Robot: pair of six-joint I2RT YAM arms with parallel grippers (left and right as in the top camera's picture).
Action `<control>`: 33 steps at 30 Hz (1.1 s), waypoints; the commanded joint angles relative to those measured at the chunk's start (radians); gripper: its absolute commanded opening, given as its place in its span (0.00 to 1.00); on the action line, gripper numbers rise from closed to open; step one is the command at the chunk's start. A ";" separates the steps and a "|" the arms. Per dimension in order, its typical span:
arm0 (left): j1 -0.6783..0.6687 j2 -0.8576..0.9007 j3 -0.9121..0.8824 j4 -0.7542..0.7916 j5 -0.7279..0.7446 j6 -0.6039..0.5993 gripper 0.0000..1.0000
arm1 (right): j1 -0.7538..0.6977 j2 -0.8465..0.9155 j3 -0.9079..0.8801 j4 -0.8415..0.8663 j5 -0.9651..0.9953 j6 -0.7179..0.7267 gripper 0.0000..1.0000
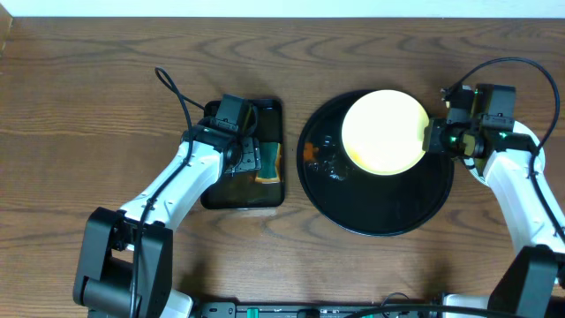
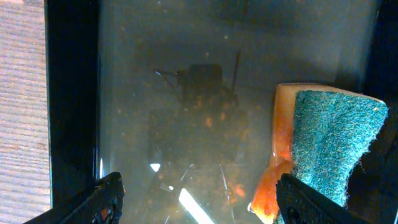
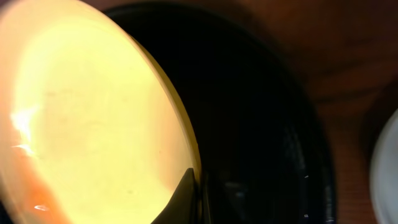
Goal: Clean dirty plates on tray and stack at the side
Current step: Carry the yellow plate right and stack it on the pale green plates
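Note:
The pale yellow plate (image 1: 384, 131) is held tilted over the back of the round black tray (image 1: 388, 212). My right gripper (image 1: 431, 140) is shut on the plate's right rim. In the right wrist view the plate (image 3: 87, 118) fills the left, with a faint orange tint at its lower left edge, and my right gripper (image 3: 198, 186) pinches its rim above the tray (image 3: 261, 124). My left gripper (image 1: 250, 159) is open and empty over the rectangular tray. A whitish plate is partly in view under my right arm.
The rectangular black tray (image 1: 265, 110) left of the round tray holds murky water (image 2: 205, 112). An orange sponge with a green scouring side (image 2: 323, 143) lies in it beside my left gripper (image 2: 199, 199). Wet spots (image 1: 322, 159) sit on the round tray's left.

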 commanded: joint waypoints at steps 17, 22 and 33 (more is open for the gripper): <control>0.001 0.001 0.008 -0.002 -0.020 -0.006 0.79 | 0.290 -0.192 0.002 0.085 0.657 -0.221 0.01; 0.001 0.001 0.008 -0.002 -0.020 -0.006 0.79 | 0.428 -0.192 0.002 0.127 0.783 -0.220 0.01; 0.001 0.001 0.008 -0.002 -0.020 -0.006 0.79 | 0.479 -0.192 0.002 0.163 0.831 -0.216 0.01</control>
